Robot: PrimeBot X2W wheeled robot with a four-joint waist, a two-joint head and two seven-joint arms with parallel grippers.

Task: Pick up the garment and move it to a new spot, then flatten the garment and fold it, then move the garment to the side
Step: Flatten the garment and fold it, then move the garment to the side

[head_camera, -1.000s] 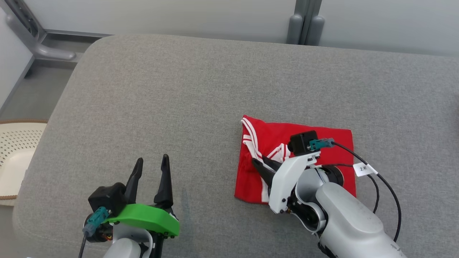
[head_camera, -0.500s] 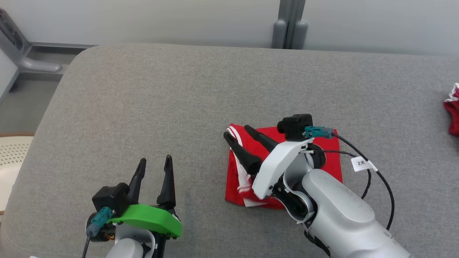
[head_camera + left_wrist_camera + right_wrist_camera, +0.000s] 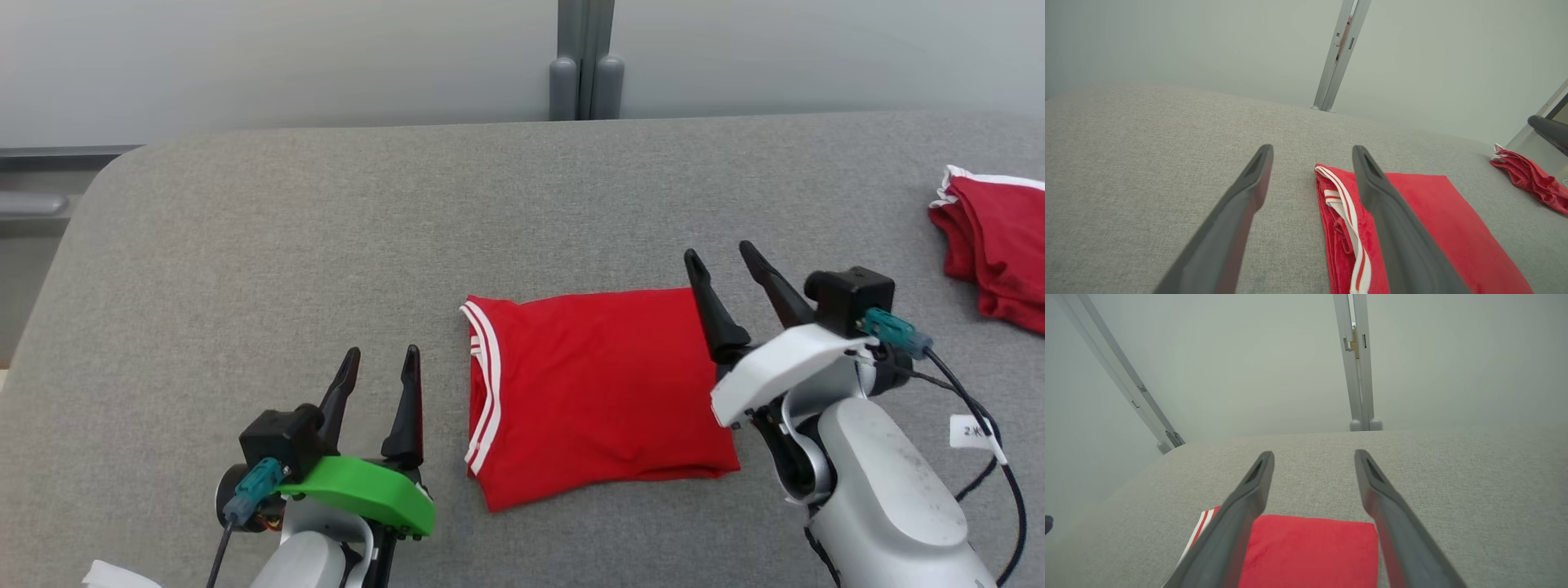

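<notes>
The garment (image 3: pixel 588 392) is red with white stripes along its left edge and lies folded into a flat rectangle on the grey surface (image 3: pixel 326 229). It also appears as the garment (image 3: pixel 1437 220) and the garment (image 3: pixel 1306 551) in the wrist views. My right gripper (image 3: pixel 720 260) stands open just off the garment's right edge, fingers pointing away, nothing between them. My left gripper (image 3: pixel 382 359) is open to the left of the striped edge, also holding nothing. In the wrist views, the left gripper (image 3: pixel 1312 151) and right gripper (image 3: pixel 1314 455) show spread fingers.
A second red cloth with white trim (image 3: pixel 992 249) lies crumpled at the far right of the surface, seen too as the cloth (image 3: pixel 1527 175). A grey post (image 3: pixel 584 61) stands against the pale wall behind. The surface's rounded left edge (image 3: pixel 57 269) drops off.
My right gripper opened, let go of the garment and drew back to its right edge. The garment now lies flat and folded. The camera turned right, bringing the second cloth into view.
</notes>
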